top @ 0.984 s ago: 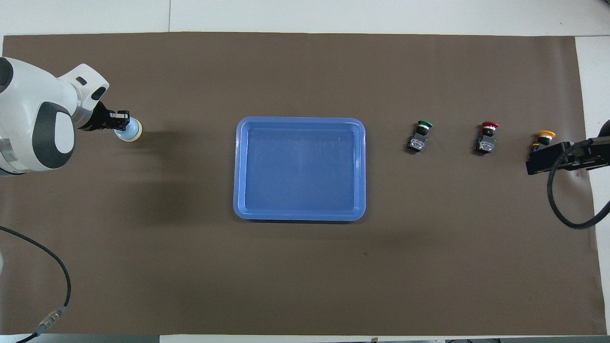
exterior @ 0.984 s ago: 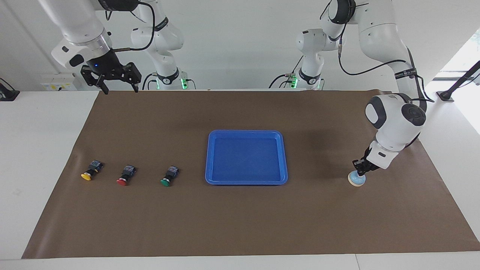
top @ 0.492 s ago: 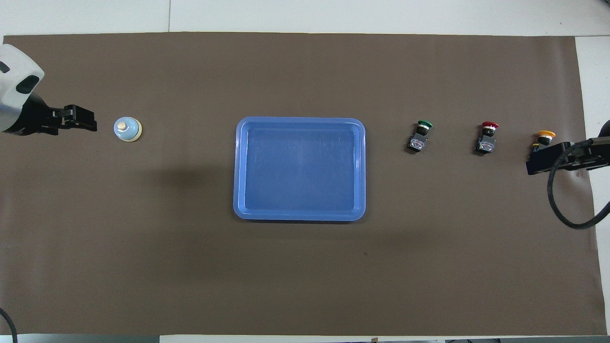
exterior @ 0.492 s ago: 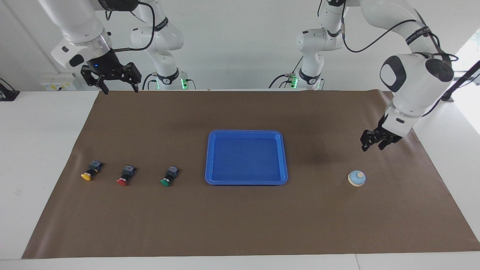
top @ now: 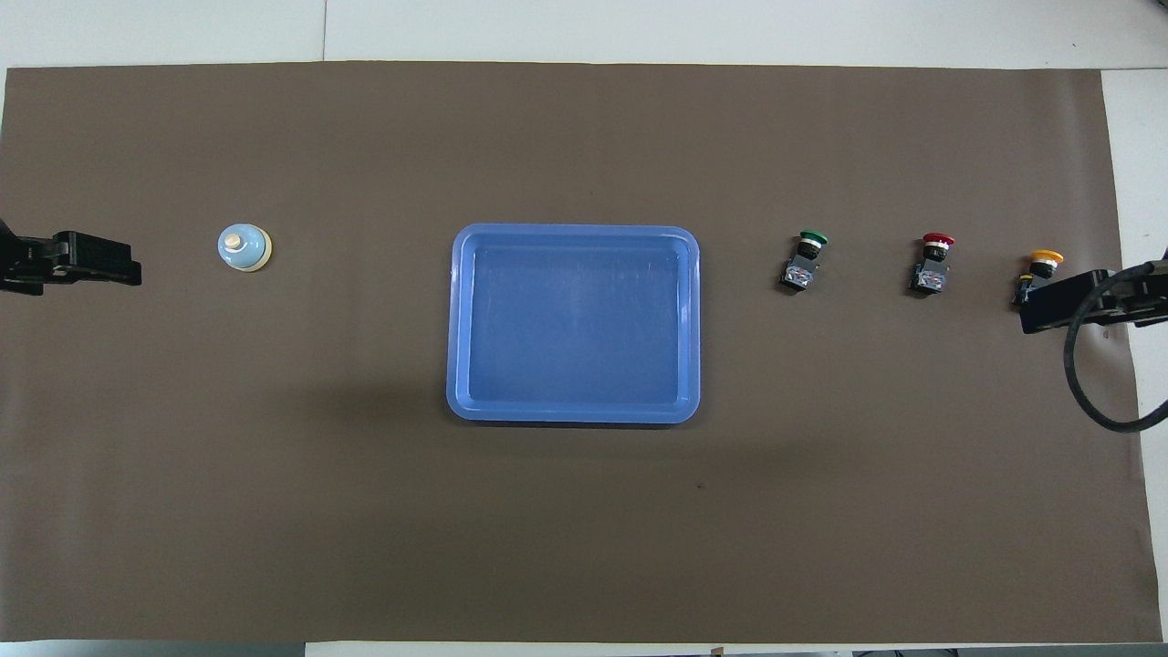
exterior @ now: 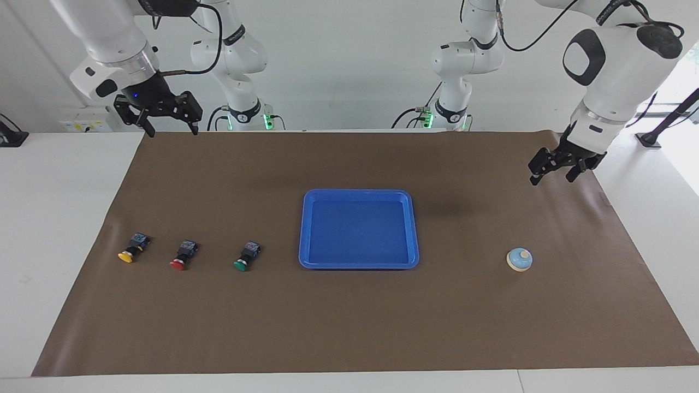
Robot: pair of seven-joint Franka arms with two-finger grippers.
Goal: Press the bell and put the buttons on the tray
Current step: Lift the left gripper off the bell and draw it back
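The light blue bell [exterior: 519, 260] [top: 244, 247] stands alone on the brown mat toward the left arm's end. High above the mat, my left gripper [exterior: 552, 176] [top: 128, 271] hangs open and empty, apart from the bell. The blue tray [exterior: 357, 192] [top: 575, 234] lies empty mid-table. Toward the right arm's end the yellow button [exterior: 129, 251] [top: 1040, 265], red button [exterior: 182, 258] [top: 933, 265] and green button [exterior: 246, 259] [top: 803, 262] lie in a row. Open and empty, my right gripper [exterior: 172, 130] [top: 1031, 315] waits raised over the mat's end near the yellow button.
A brown mat [exterior: 349, 322] covers most of the white table [exterior: 60, 207]. A black cable [top: 1090, 401] loops from the right wrist. Both arm bases stand at the table's edge.
My left gripper has lifted off the bell, opened, and drawn up and back toward its own end. The bell stays put. The right arm has barely shifted.
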